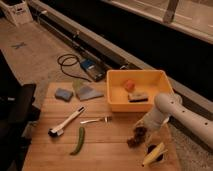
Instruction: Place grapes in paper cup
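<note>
Dim room, wooden bench (pixel 110 150) with the usual clutter. Your gripper (pixel 143 128) sat low at the right front, right up against the grapes (pixel 135 138); I couldn't tell if it had them or not. My guess is that bunch is light, soft and lumpy, so take it across the middle, gently. One bunch, one corn cob (pixel 154 152), one green pepper (pixel 78 141), one yellow tub (pixel 120 105). No paper cup I could spot, maybe behind your arm (pixel 185 112).

No readable text, labels, numbers anywhere.
</note>
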`<state>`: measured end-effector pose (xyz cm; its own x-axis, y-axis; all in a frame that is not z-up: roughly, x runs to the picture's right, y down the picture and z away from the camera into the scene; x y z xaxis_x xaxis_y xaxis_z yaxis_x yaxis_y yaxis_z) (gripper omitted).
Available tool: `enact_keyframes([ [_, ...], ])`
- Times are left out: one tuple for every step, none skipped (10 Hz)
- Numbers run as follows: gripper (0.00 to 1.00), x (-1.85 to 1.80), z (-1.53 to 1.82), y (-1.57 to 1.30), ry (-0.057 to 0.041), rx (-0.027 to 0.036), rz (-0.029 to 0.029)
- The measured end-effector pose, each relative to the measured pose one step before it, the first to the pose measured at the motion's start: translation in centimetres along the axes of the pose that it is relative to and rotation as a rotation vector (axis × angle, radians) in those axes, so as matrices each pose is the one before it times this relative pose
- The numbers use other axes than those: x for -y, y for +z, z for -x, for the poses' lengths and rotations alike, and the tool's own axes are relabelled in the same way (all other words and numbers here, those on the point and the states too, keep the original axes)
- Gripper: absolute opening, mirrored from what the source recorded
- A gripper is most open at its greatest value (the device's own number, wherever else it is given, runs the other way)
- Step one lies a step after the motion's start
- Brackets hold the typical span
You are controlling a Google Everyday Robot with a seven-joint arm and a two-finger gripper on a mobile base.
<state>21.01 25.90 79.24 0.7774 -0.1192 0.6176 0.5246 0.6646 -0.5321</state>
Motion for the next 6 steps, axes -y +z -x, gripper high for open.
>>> enact_keyframes([
  [0.46, -0.210, 0.231, -0.152, -0.00949, -0.00624, -0.00320],
  [0.38, -0.239, 0.139, -0.080, -0.00359, -0.00397, 0.00116],
  [0.27, -0.230, 0.085, 0.000, -0.00059, -0.00231, -0.00341],
  [0.18, -0.237, -0.028, 0.021, 0.00360, 0.00015, -0.00494],
  [0.08, -0.149, 0.051, 0.060, 0.00213, 0.00042, -0.00391],
  [0.01, -0.169, 0.023, -0.040, 0.00578, -0.00323, -0.00455],
])
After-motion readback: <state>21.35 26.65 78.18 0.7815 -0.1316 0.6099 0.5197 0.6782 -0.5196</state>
